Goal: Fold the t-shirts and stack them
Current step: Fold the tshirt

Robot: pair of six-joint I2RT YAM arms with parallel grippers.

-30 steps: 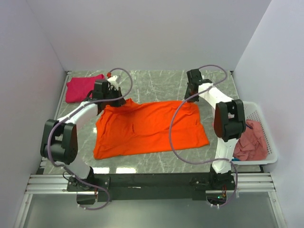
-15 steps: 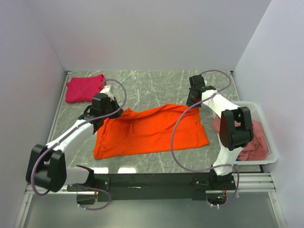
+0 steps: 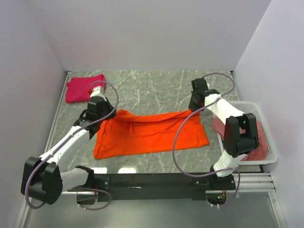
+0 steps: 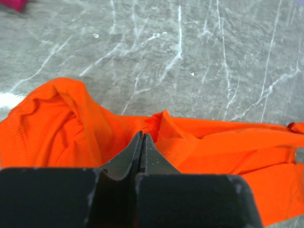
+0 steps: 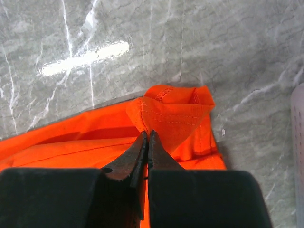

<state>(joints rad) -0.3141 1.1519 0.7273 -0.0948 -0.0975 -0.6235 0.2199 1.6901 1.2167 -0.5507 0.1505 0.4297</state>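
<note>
Top camera high, looking down; wrist cameras close on orange t-shirt (image 3: 142,135).

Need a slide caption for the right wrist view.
Right gripper shut on a hemmed corner of the orange t-shirt, over the marbled table.

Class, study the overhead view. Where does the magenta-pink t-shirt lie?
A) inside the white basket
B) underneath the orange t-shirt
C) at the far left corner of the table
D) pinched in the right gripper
C: the magenta-pink t-shirt lies by itself at the far left corner of the table, apart from the orange t-shirt spread in the middle.
</note>
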